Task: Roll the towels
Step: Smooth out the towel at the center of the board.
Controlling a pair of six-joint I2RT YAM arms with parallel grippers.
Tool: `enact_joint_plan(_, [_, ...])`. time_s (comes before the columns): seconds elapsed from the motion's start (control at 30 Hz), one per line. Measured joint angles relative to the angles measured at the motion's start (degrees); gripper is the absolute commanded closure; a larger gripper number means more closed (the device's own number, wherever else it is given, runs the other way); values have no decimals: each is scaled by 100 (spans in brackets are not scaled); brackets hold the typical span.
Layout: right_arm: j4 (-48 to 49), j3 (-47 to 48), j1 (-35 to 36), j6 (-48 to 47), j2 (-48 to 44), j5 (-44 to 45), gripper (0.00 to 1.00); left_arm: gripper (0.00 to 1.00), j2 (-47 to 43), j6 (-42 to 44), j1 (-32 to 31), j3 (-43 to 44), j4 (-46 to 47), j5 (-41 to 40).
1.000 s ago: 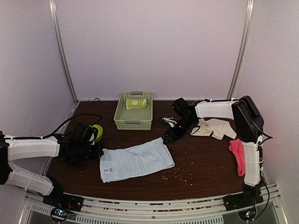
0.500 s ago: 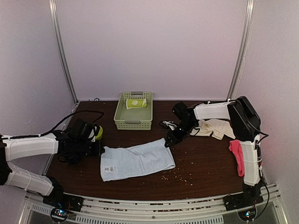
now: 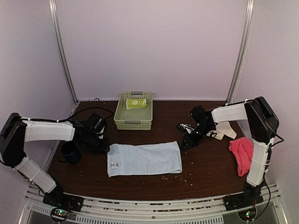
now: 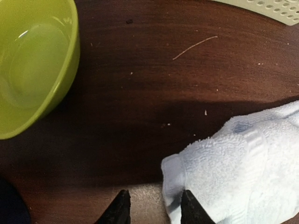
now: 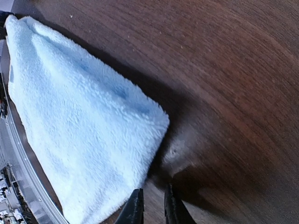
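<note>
Blue towel [image 3: 144,158], skewed and rumpled a second ago, now lies stretched flat at the near middle of the table [image 3: 210,172], so it looks ready for rolling. The left gripper [image 4: 154,207] has let go; its jaws are half spread and empty, one finger brushing the towel's left corner. The right gripper [image 5: 153,205] sits just off the right corner, jaws barely parted, holding nothing.

— What's at upper left?
— A lime-green bowl [image 4: 32,65], on the dark table [image 4: 140,107].
— And lower right?
— A pale blue towel [image 4: 243,172]. Its corner lies between the parted tips of the claw [image 4: 154,211], bottom centre.
</note>
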Motion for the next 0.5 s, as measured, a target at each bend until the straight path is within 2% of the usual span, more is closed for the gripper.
enact_joint_plan(0.1, [-140,-195,-72,-160,-175,72,69,56,-197,20,-85,24,-48,-9])
enact_joint_plan(0.23, [-428,-234,-72,-330,-520,243,66,54,-498,192,-450,181,28,149])
enact_joint_plan(0.37, [-485,111,-74,-479,-977,345,66,54,-494,358,-1027,398,328,398])
enact_joint_plan(0.5, [-409,839,-39,-610,-756,186,70,51,-173,358,-1270,470,660,623])
